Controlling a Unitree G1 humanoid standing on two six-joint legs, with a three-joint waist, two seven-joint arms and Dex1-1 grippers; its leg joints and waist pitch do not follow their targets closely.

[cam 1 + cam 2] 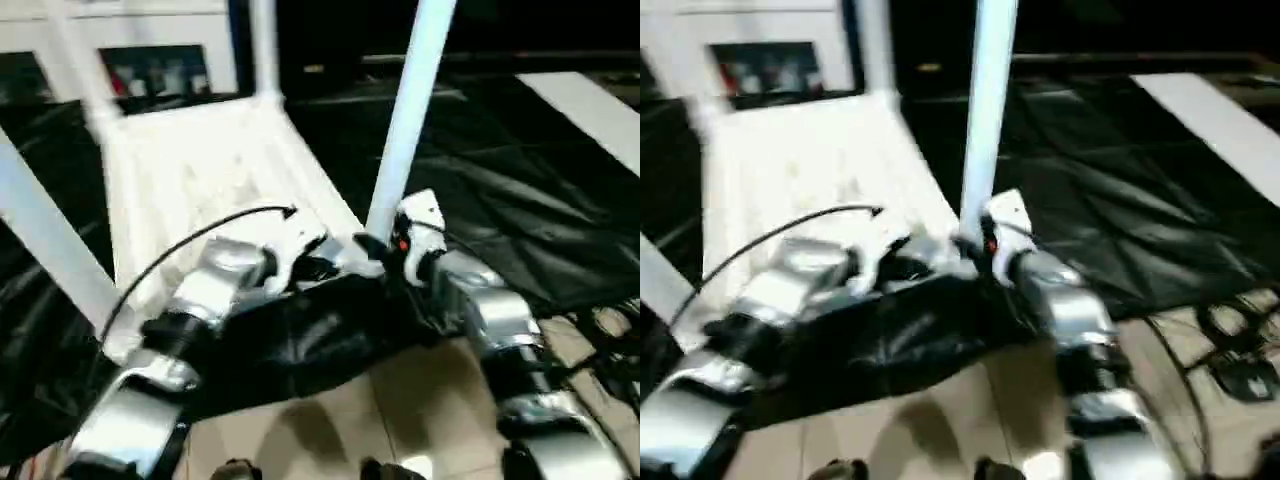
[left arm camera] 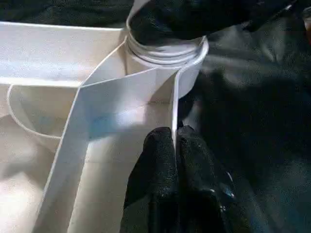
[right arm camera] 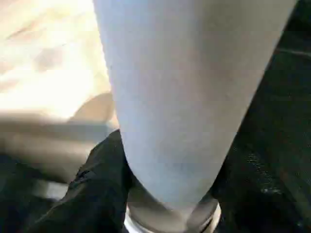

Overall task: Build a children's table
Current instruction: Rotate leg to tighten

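At the near edge of the black-draped work table [image 1: 560, 200]: tabletop [image 1: 200, 170], underside up, legs standing in its sockets. Left gripper [image 2: 174, 145], clenched on the rim wall beside my near right corner socket [image 2: 165, 53]. Right gripper [image 1: 385, 248], wrapped around that socket's leg [image 1: 410, 110]. I judge seating is underway: I'd brace the rim, keep the leg plumb, press straight down.

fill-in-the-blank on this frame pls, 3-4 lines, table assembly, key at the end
1. The tabletop lies upside down on a ____ cloth.
2. The left gripper has its fingers shut on a thin ____ of the tabletop's underside.
3. The right gripper is at the base of a white ____ standing in the near corner socket.

Missing: black; rib; leg
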